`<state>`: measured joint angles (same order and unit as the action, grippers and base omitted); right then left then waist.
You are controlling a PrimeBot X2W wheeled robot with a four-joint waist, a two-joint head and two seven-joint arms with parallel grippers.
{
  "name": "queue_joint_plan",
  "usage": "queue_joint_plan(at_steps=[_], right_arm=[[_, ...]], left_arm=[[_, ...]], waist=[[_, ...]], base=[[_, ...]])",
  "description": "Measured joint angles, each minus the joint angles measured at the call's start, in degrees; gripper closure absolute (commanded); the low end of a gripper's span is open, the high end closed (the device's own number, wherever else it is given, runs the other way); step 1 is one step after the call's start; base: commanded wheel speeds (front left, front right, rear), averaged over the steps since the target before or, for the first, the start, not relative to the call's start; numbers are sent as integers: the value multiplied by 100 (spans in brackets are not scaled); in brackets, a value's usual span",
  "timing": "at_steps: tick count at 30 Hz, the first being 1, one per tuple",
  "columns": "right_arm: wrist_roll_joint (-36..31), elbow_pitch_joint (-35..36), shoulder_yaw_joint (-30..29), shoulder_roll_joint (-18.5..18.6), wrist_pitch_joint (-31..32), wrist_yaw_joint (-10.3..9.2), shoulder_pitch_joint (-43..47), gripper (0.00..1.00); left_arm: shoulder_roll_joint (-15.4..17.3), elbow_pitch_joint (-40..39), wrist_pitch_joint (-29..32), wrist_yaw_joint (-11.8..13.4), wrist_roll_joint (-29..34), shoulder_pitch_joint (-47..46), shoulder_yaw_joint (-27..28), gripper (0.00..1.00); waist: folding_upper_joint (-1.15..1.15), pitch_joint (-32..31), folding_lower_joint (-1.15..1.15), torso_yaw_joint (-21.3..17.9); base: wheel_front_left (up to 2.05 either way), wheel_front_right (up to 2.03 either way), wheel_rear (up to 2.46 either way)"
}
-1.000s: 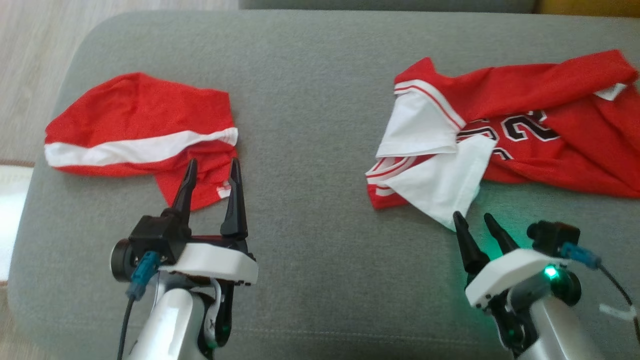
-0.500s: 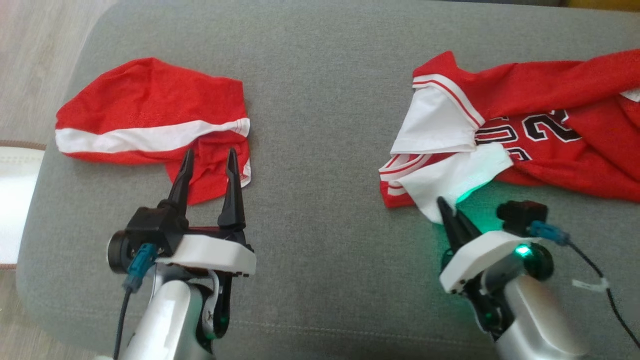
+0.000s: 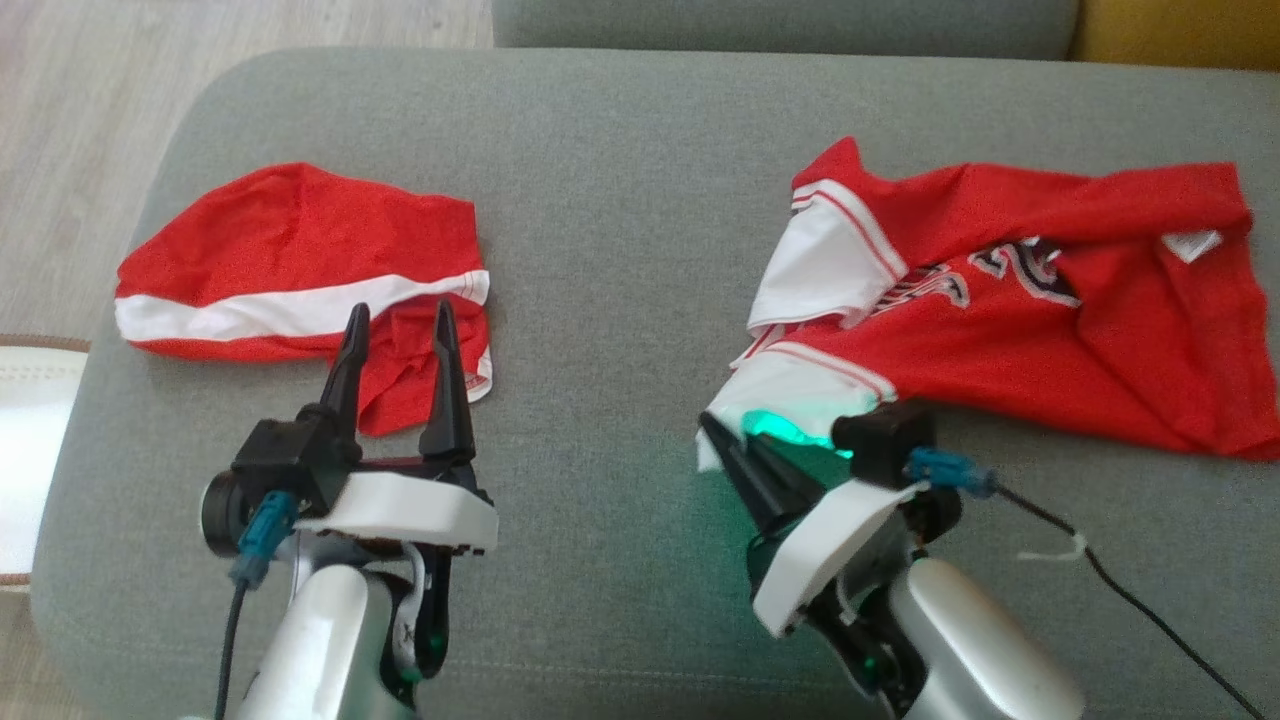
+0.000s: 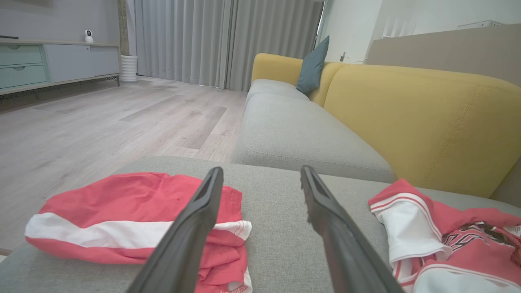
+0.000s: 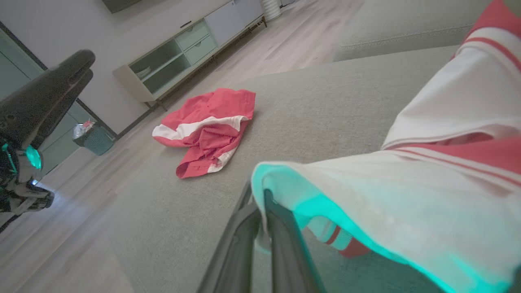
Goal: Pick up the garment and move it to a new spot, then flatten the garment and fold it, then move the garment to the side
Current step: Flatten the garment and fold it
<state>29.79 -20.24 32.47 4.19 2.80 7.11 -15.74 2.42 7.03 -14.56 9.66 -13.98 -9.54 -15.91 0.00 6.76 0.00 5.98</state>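
Jersey (image 3: 1000, 330) now rumpled, right tool (image 3: 706, 422) having closed on its white corner (left tool (image 3: 400, 308) stays apart).

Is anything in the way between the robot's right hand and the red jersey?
No, nothing visible is. The right hand is shut on a white corner of the jersey. The red shorts lie apart, far over on the left side of the grey cushion, near the open left hand.
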Motion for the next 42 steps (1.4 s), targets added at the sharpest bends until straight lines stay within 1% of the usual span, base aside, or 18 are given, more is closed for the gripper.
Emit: queue_joint_plan(at_steps=[1, 5, 9, 10, 11, 14, 19, 22, 24, 25, 27, 29, 32, 37, 42], right_arm=[[0, 0, 0, 0, 0, 0, 0, 100], [55, -18, 336, -1, 24, 0, 1, 100], [107, -254, 509, -4, 24, 0, 16, 100], [91, -348, 502, -5, 25, 0, 18, 43], [48, -452, 477, -7, 37, 0, 20, 0], [-77, -588, 196, -20, 31, 0, 64, 0], [-565, -619, -721, 18, -185, 0, 138, 0], [-1040, -389, -1304, 165, -399, 0, 180, 0], [-1359, -204, -1820, 272, -632, 0, 325, 0], [-1507, -4, -2335, 278, -839, 0, 545, 0], [-1766, 203, -2689, 257, -1046, 0, 776, 0], [-1879, 375, -2997, 164, -1198, 0, 943, 0], [-1994, 539, -3282, 59, -1336, 0, 1079, 0], [-2191, 651, -3499, -23, -1422, 0, 1077, 0], [-2396, 559, -4001, -16, -1287, 0, 823, 0]], left_arm=[[0, 0, 0, 0, 0, 0, 0, 0], [-1, 0, 0, 1, -46, 18, 3, 0], [0, -7, 0, 45, -46, 51, 9, 0], [0, -8, 0, 45, -46, 79, 13, 0], [0, -9, 0, 45, -45, 113, 16, 0], [0, -9, 0, 45, -45, 185, 36, 0], [0, -31, 0, 47, -45, 223, 57, 0], [1, -57, 0, 48, -45, 223, 54, 0], [1, -101, 1, 48, -45, 223, 53, 0], [1, -136, 0, 45, -44, 223, 48, 0], [0, -143, 0, 33, -9, 223, 30, 0], [1, -152, 0, 13, -4, 223, 29, 0], [1, -166, 0, -9, -4, 222, 23, 0], [1, -191, 0, -11, 2, 221, 7, 0], [1, -193, 0, -65, 29, 179, -29, 0]], waist=[[0, 0, 0, 0], [0, -86, 0, 12], [0, -133, 0, 11], [0, -141, 0, 4], [0, -148, 0, -9], [0, -164, 0, -76], [0, -191, 0, -260], [0, -208, 0, -381], [0, -220, 0, -460], [0, -228, 0, -536], [0, -232, 0, -608], [0, -230, 0, -674], [0, -207, 0, -758], [0, -112, 0, -821], [0, 80, 0, -811]], base=[[0, 0, 0], [0, 0, 0], [0, 0, 0], [0, 0, 0], [0, 0, 0], [0, 0, 0], [0, 0, 0], [0, 0, 0], [0, 0, 0], [0, 0, 0], [0, 0, 0], [0, 0, 0], [0, 0, 0], [0, 0, 0], [0, 0, 0]])
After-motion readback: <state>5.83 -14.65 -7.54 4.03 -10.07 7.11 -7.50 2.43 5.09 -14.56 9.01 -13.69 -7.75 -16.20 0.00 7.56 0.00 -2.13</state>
